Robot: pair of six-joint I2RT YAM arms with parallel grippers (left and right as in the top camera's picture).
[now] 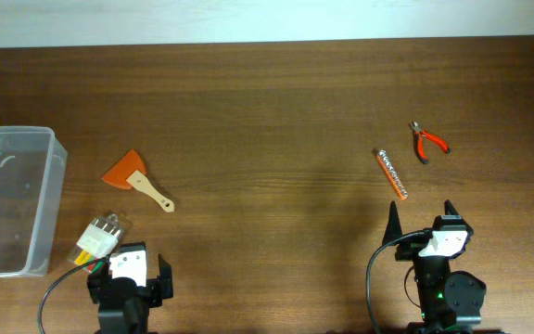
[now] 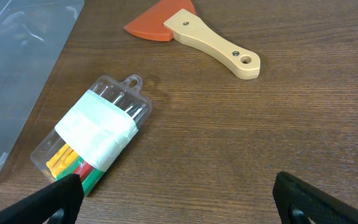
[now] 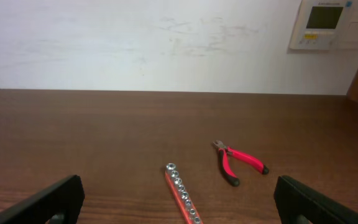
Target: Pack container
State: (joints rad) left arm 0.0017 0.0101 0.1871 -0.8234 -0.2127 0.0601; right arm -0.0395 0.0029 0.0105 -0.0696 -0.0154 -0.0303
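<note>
Bit pack in clear plastic lies between spread, empty left claw and clear rectangular plastic container toward the counter's left edge; right claw spread, empty.

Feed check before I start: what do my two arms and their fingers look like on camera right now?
The left arm and right arm are black, each topped by a white block. The left gripper and right gripper have flat black wedge-shaped fingers. A black cable loops by the left arm, a black cable by the right, which shows a small green light.
</note>
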